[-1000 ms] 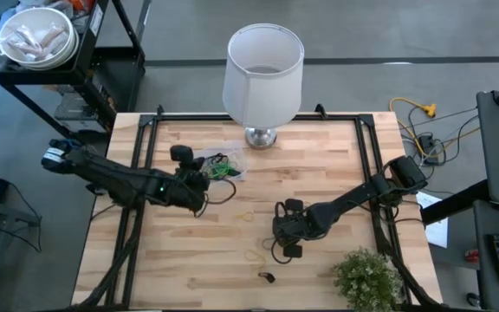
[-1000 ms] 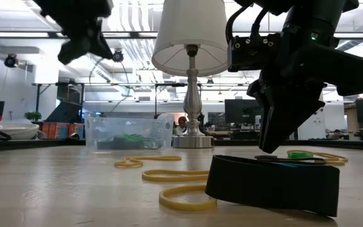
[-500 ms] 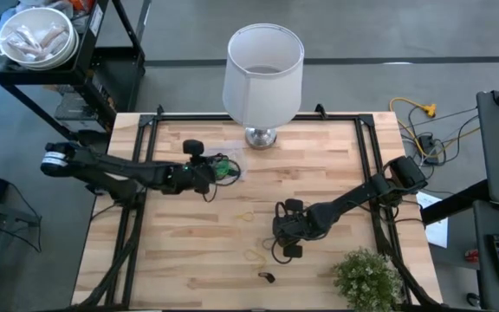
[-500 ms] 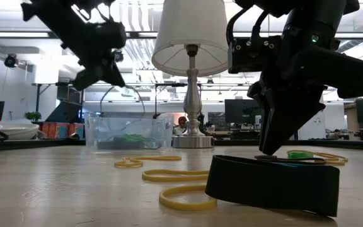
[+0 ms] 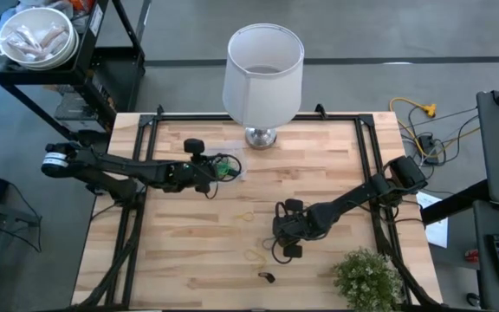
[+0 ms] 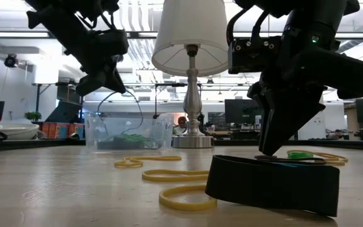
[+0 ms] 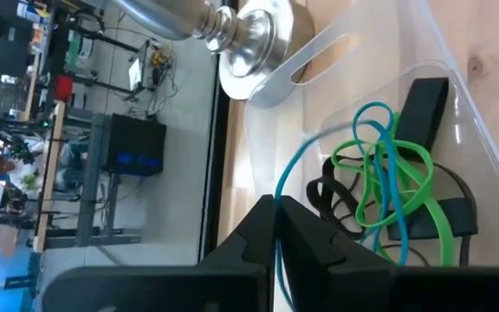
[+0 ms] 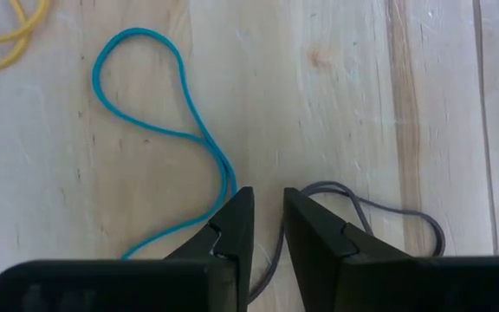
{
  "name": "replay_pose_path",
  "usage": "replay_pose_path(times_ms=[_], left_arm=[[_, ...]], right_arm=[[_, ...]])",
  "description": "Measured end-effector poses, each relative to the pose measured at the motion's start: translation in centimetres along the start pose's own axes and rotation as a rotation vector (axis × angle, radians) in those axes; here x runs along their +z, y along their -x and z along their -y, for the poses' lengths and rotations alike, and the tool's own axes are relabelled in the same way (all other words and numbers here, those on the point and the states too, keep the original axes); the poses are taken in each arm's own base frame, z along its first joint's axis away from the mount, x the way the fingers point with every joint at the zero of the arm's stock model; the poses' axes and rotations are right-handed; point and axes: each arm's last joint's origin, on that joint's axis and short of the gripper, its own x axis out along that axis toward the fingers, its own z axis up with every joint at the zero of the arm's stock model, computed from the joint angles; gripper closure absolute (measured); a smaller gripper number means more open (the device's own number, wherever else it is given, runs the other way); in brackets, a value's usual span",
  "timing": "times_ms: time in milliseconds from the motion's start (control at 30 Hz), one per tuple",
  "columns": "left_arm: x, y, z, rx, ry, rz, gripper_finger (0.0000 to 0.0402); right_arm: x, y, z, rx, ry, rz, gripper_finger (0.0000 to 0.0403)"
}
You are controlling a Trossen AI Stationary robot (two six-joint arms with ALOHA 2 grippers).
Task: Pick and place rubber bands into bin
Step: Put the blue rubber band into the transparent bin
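- My left gripper's [image 7: 275, 227] fingers are pinched together on a blue rubber band [image 7: 294, 173], hanging it over the bin [image 5: 223, 166] just in front of the lamp base [image 5: 260, 136].
- My right gripper's [image 8: 268, 218] fingers stand slightly apart, tips down on the table [image 5: 319, 173] well in front of the lamp base, between a blue band [image 8: 158, 121] and a grey band [image 8: 379, 212].
- Green and black bands [image 7: 397, 195] lie in the bin.

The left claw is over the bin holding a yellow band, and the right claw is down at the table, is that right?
Not quite: the band in the left claw over the bin is blue, as the left wrist view shows. The right claw is down at the table.
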Motion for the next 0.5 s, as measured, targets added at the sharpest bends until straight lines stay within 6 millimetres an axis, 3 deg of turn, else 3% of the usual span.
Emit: replay_pose_path(times_ms=[500], left_arm=[[0.07,-0.08,0.28,-0.127,0.004,0.047,0.0401]], right_arm=[[0.05,-0.01,-0.03,0.003,-0.001,0.006,0.0346]])
